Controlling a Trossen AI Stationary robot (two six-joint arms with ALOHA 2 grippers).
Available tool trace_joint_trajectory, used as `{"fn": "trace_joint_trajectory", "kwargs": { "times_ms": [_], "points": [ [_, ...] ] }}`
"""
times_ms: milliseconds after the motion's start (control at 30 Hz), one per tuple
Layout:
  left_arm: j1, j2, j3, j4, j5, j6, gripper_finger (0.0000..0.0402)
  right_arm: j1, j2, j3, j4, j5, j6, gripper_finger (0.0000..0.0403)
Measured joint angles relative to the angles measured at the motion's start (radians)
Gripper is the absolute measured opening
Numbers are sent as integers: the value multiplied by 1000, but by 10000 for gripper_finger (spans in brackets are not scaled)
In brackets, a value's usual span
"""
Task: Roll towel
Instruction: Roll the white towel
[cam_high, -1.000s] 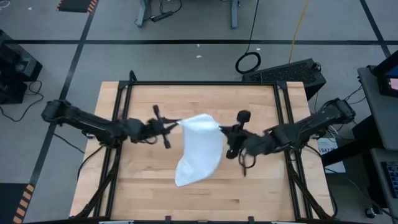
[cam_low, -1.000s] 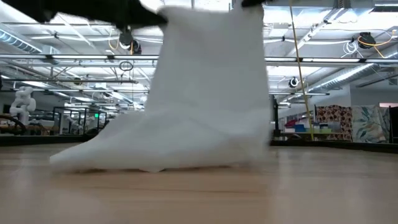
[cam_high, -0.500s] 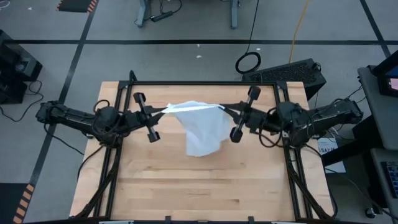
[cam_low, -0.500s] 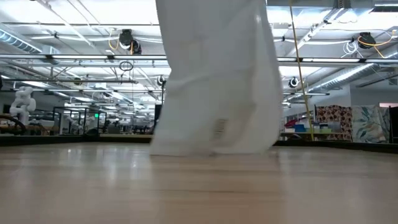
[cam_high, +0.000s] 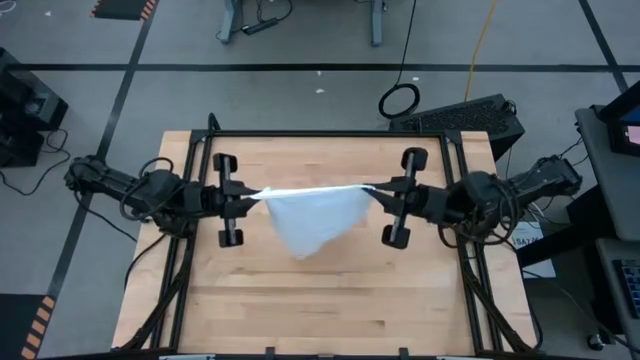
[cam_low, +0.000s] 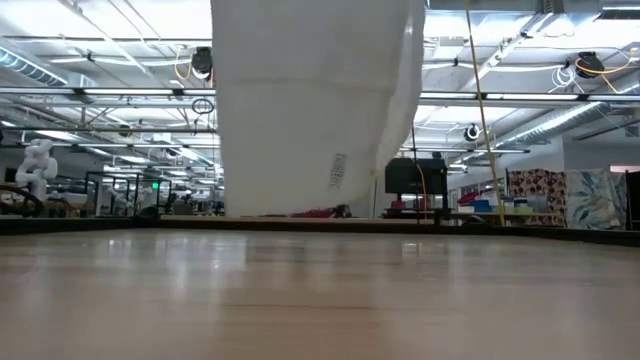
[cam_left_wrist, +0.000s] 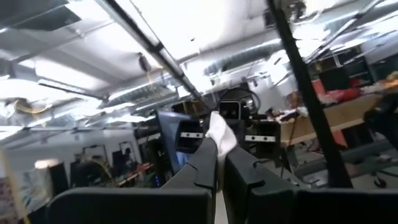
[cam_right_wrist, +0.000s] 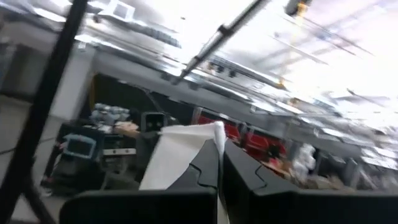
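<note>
Towel, plain white cloth, hangs in the air between my two tools, above the far half of the wooden worktop. Seen from overhead, its top edge runs as a taut line from about nine o'clock to three o'clock, and the rest droops toward six o'clock in a loose pointed fold. My left tool sits at the nine o'clock end, fingers pressed together and pinching one top corner. My right tool sits at the three o'clock end, also pressed together and pinching the other corner. Each wrist view shows a small tuft of white cloth caught between my dark fingers, with the room beyond.

From the worktop-level camera, the towel fills the upper middle like a curtain, and its lower hem appears to hang just clear of the wood, with a small label on it; I judge that it is not yet laid down.

Risks, as I judge them: each grip holds only a thin corner, so more tension along the top edge could pull a corner free and drop the cloth in a heap. Lowering unevenly could also land it creased or folded on itself, which would spoil a neat roll. The drooping point hangs off-centre, so it may touch first and bunch up.
</note>
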Motion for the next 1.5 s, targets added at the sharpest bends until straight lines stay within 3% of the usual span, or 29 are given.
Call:
{"fn": "trace_joint_trajectory", "kwargs": {
  "times_ms": [233,333,667,833,1000,1100,1200,1433,1500],
  "points": [
    [-93,92,170,-178,-252,-23,14,110,15,2,-15,212,28,0],
    [-138,122,236,-237,-275,-24,14,170,13,2,-34,255,21,0],
    [-217,156,308,-268,-288,-30,14,226,14,2,-46,148,20,0],
    [-217,151,308,-446,-367,-112,14,227,13,2,-183,147,100,0],
    [-216,149,308,-629,-372,-235,14,226,14,2,-292,185,180,0],
    [-216,149,308,-683,-372,-322,14,226,14,2,-323,272,198,0],
    [-224,149,308,-709,-361,-346,14,224,15,2,-342,278,217,0],
    [-293,152,308,-563,-233,-347,14,244,15,2,-191,71,262,0],
    [-311,159,308,-499,-227,-345,14,255,26,2,-128,61,257,0]
  ]
}}
